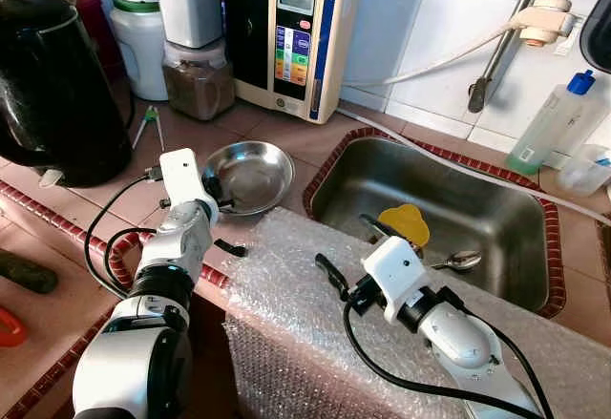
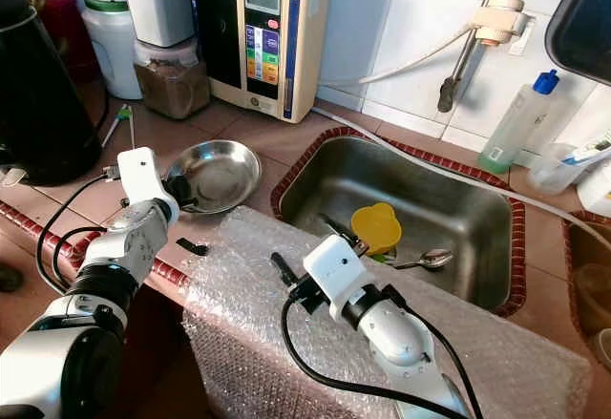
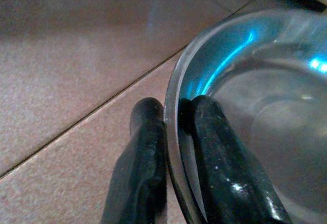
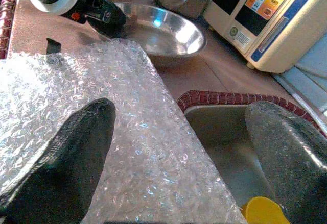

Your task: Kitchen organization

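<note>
Two black fingers of the left gripper pinch the rim of the shallow round steel bowl on the tiled counter; the right gripper hangs wide open, holding nothing, above the bubble wrap sheet.

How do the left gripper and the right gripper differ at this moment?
The left gripper is shut on the steel bowl's rim; the right gripper is open and holds nothing. The left is over the counter, the right above the bubble wrap by the sink. Both have black fingers.

Silver bowl, yellow cup (steel sink), reddish-brown tiled counter.
</note>
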{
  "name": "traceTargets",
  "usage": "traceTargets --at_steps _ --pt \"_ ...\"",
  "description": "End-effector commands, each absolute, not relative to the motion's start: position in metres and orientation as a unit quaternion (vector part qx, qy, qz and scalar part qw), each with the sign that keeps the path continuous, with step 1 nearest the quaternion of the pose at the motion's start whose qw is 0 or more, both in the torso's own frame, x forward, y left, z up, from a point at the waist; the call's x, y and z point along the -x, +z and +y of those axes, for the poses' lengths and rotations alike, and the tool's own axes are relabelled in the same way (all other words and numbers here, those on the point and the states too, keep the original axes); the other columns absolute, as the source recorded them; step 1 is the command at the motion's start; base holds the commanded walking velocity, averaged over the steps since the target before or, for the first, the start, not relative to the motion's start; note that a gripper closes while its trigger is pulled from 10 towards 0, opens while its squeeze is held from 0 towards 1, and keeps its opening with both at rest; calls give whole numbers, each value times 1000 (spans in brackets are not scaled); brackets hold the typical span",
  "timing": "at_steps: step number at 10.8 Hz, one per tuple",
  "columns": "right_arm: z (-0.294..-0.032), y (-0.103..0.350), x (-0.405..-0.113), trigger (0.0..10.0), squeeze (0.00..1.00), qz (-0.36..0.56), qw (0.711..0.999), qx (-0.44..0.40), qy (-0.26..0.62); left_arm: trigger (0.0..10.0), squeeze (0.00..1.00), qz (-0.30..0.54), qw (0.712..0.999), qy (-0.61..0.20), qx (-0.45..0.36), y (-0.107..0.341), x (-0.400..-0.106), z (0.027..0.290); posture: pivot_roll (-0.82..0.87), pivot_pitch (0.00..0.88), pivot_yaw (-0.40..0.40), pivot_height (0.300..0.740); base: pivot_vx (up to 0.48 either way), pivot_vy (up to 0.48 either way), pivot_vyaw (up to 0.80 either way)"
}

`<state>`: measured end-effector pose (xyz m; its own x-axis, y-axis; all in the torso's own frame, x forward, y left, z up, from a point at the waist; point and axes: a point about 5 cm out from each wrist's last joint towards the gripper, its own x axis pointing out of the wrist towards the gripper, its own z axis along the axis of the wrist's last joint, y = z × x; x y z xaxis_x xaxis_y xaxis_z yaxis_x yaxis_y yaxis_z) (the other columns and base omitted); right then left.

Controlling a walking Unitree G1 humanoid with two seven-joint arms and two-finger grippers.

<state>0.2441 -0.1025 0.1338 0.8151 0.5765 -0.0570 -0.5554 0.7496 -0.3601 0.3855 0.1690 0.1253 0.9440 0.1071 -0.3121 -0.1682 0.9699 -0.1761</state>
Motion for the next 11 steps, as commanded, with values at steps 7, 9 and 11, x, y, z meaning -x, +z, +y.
traceTargets --at_steps 7,9,11 --pt "-107 135 -248 10000 110 -28 937 186 295 0 0 55 991 22 118 137 -385 161 89 0 -54 740 0 0 0" --pt "-110 139 -252 10000 94 -39 940 191 281 0 0 -78 988 -45 124 165 -383 145 84 0 -62 740 0 0 0" --pt "-113 144 -258 10000 0 -52 943 191 267 0 0 -138 977 -100 129 183 -380 131 86 0 -72 740 0 0 0"
